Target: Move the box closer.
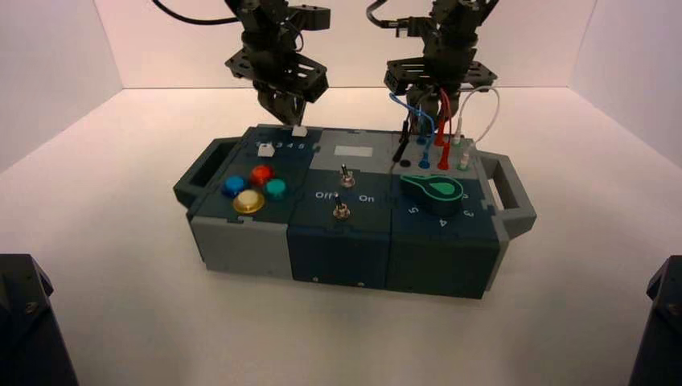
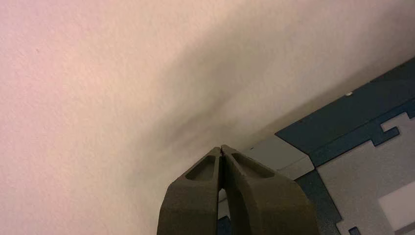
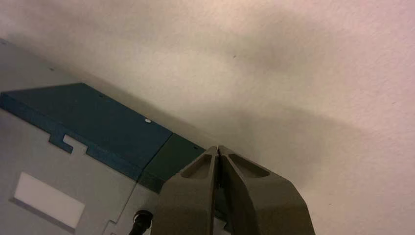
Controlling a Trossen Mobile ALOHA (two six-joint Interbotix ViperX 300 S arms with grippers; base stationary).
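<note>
Worktop: a pale surface (image 1: pixel 129 233) carrying the box (image 1: pixel 338 251), which sits in the middle of the high view, slightly turned, its grey, navy and dark green front wall facing the camera.
Left handle: a dark open loop (image 1: pixel 186 191) on the box's left side.
Round buttons: blue (image 1: pixel 234 186), yellow (image 1: pixel 248 201), red (image 1: pixel 261 174) and teal (image 1: pixel 276 189), clustered on the dark left panel.
Sliders: two white caps (image 1: pixel 266 149) (image 1: pixel 300 131) on the far part of that panel.
Left gripper (image 2: pixel 221 147): at the far side of the box, toward its left; its fingers are together with nothing between them. Whether it touches the wall, I cannot tell.
Toggle switches: two metal levers (image 1: pixel 347 177) (image 1: pixel 341 207) on the middle navy panel, one nearer the front.
Label window: a white rectangle (image 1: pixel 354 151) in the grey panel beyond the switches.
Right gripper (image 3: pixel 219 147): at the far side too, behind the wires, toward the right; fingers together, empty. Contact with the box cannot be told.
Wires: black (image 1: pixel 401 147), blue (image 1: pixel 432 129), red (image 1: pixel 447 121) and white (image 1: pixel 492 121), with plugs at the grey panel's right part.
Knob: green and dark (image 1: pixel 434 191), on the right panel nearer the front.
Right handle: a grey open loop (image 1: pixel 521 201) on the box's right side.
</note>
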